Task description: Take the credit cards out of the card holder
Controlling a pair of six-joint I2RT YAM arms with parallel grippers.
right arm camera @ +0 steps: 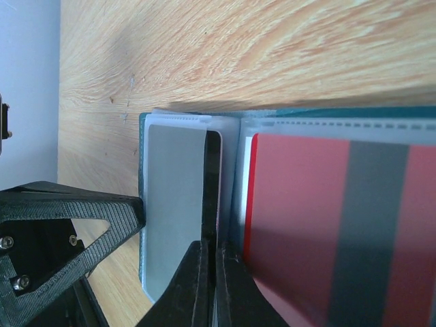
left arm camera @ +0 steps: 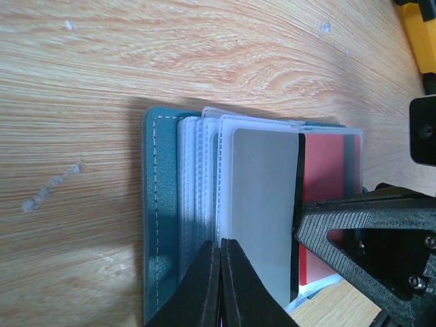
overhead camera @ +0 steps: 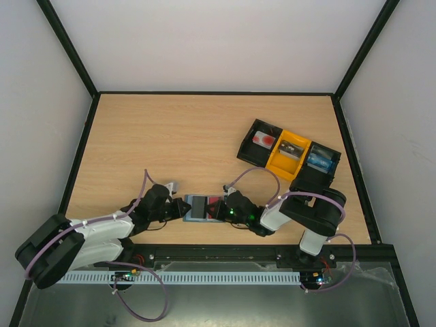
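Observation:
The grey-blue card holder [overhead camera: 197, 208] lies open on the table between my two grippers, its teal cover [left arm camera: 153, 204] to the left and clear plastic sleeves [left arm camera: 197, 184] fanned over it. A grey card [left arm camera: 262, 197] with a black stripe sits in the top sleeve; it also shows in the right wrist view [right arm camera: 174, 191]. A red card [left arm camera: 323, 177] with a grey stripe lies in the other half [right arm camera: 300, 218]. My left gripper [left arm camera: 221, 248] is shut on the sleeve edge beside the grey card. My right gripper [right arm camera: 212, 248] is shut on the grey card's striped edge.
A black-and-yellow three-compartment tray [overhead camera: 289, 153] stands at the back right with small items in it; its yellow corner shows in the left wrist view [left arm camera: 422, 34]. Black frame rails [overhead camera: 82, 150] border the wooden table [overhead camera: 170, 136].

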